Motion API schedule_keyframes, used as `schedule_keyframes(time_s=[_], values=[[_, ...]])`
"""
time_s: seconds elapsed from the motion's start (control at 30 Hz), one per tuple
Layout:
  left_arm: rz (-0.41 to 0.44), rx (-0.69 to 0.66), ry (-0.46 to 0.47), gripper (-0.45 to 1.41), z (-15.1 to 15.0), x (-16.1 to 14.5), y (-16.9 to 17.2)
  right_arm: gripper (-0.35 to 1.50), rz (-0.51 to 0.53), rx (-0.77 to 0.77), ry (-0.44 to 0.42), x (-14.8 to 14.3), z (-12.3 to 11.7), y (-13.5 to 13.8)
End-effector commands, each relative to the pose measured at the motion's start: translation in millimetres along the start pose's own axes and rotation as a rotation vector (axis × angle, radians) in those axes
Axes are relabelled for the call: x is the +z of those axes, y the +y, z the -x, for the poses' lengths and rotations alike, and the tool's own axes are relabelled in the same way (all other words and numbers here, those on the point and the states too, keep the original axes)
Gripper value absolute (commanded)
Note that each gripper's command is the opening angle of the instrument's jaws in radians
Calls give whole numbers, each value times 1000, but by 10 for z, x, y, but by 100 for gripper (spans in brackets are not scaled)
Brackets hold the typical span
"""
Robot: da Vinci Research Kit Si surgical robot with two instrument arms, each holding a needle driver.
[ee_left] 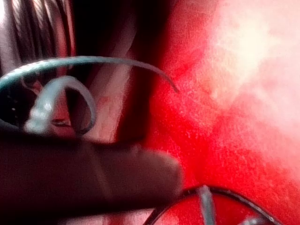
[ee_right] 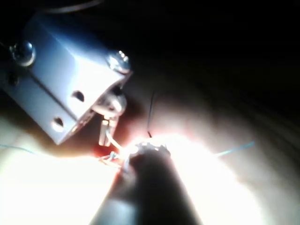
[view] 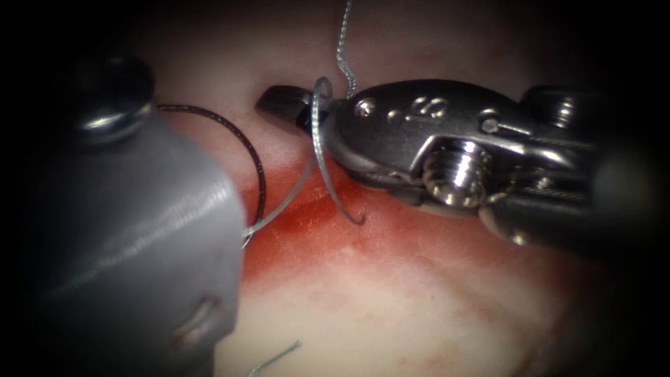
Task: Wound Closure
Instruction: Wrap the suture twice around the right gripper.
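Closest to the endoscope, the left arm's tool [view: 125,230] bulks large as a grey blurred housing with a round screw head on its top; its hand is hidden behind that body, so I cannot tell whether it grips anything. A pale thread [view: 286,199] runs out from behind its right edge, up and to the right toward the other tool. The dark, thin needle [view: 244,143] arcs from near the screw head over and down to the same spot at the housing's edge. A short cut end of thread [view: 276,357] lies on the pale tissue [view: 419,307] just below the housing.

Beyond that lies the cut [view: 307,223], a red wet band running across the tissue, with red fluid [view: 391,237] spread around it.

Above the cut, the right arm's tool [view: 283,106] comes in from the right, a loop of the pale thread round its jaws. The thread's loose tail hangs down from the dark jaws, sweeping across the cut, and its lower end hooks at the tissue surface at the red band; whether that tip is in the tissue I cannot tell. Farther back, a twisted pale strand [view: 342,49] rises from behind the right tool's jaws toward the top.

In the left wrist view, the needle [ee_left: 93,62] arches over the red tissue [ee_left: 225,140].
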Motion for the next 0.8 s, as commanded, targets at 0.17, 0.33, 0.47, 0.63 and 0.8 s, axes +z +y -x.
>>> schedule_keyframes(time_s=[0.17,0.33,0.47,0.63,0.8], values=[[167,47,-80,-45,9,-38,40,-35,-328,-201,-20,13,-11,0],[260,31,-119,-45,0,-36,60,-35,-633,-282,89,6,-15,6],[295,15,-120,-45,-5,-31,69,-35,-732,-248,160,0,-17,10],[321,-6,-128,-45,-9,-9,72,-35,-945,-22,357,-2,-9,3],[288,-18,-123,-45,-4,9,67,-35,-1078,205,509,13,14,-17]])
